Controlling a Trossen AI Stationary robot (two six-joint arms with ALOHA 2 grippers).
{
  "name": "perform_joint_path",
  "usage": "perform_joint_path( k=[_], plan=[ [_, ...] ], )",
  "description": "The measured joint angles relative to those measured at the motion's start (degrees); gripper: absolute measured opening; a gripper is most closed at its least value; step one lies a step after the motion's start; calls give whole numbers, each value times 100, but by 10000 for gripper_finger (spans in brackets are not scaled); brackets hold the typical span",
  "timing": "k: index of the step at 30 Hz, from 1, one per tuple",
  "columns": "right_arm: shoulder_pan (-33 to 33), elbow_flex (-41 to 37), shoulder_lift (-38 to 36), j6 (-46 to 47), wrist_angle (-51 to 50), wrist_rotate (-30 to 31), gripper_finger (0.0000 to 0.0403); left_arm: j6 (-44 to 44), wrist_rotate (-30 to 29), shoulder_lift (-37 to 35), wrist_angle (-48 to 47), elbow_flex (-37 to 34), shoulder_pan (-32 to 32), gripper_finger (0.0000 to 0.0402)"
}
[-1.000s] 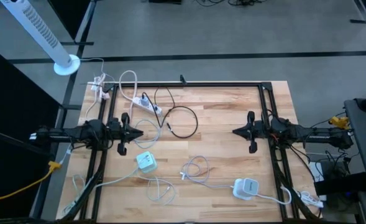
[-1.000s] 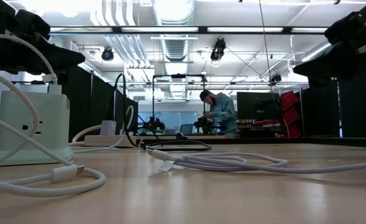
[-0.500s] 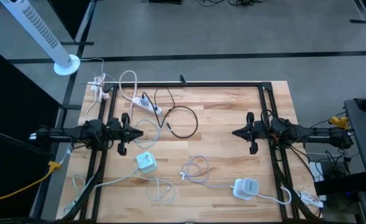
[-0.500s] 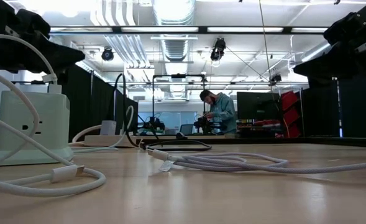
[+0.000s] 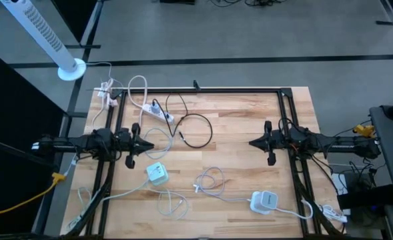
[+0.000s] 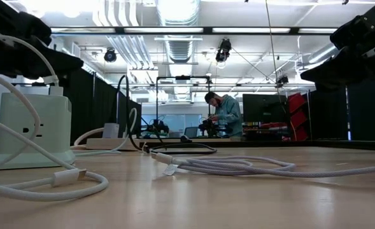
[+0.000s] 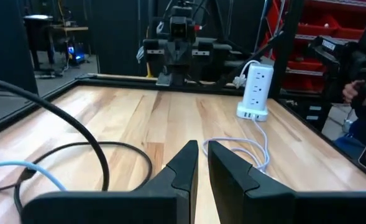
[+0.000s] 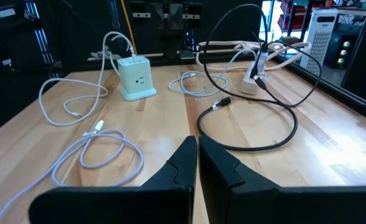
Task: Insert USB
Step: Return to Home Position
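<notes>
Barely anything is changing since the earlier frames: only the arms are drifting a hair in the low view, and all the wiring is staying put. Cable (image 6: 238, 166) is lying in loose loops on the table (image 5: 243, 113), between the cube (image 5: 157, 174) and the white outlet (image 5: 264, 201). One run is heading toward the white outlet, and the free plug (image 6: 170, 169) is resting flat on the wood, touching neither socket. Another white lead is curling into the cube's top and looks seated, though that is my read only. Left gripper (image 7: 201, 149) is hanging above the table's left side, fingers clenched to a thin slit and grasping nothing. Right gripper (image 8: 195, 144) is hanging above the right side, facing it, also clenched and empty. Both are sitting well apart from the loops. Main risk, as I'm judging it, is snagging. Black cable (image 5: 211, 130) is looping close in front of the left gripper and running back to the strip (image 5: 161, 113). A low or sideways retreat there could be hooking that loop, dragging the strip or yanking a plug loose. On the right, the white outlet's lead is trailing near the arm's base, so a sweeping elbow could be tugging the outlet and tipping it. The cube looks light, so any pull on its leads would likely be sliding it. Person (image 6: 225, 114) is standing far behind the table, not interfering.
</notes>
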Motion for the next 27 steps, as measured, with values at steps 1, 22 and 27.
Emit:
perform_joint_path(
  k=[1,22,27],
  plan=[
    [0,0,0,0,1,0,0,-33,2,12,1,0,0,25],
    [0,0,4,43,23,-2,0,-575,-2,111,-12,2,0,25],
    [0,0,4,41,27,-2,0,-575,-2,118,-12,2,0,25]
  ],
)
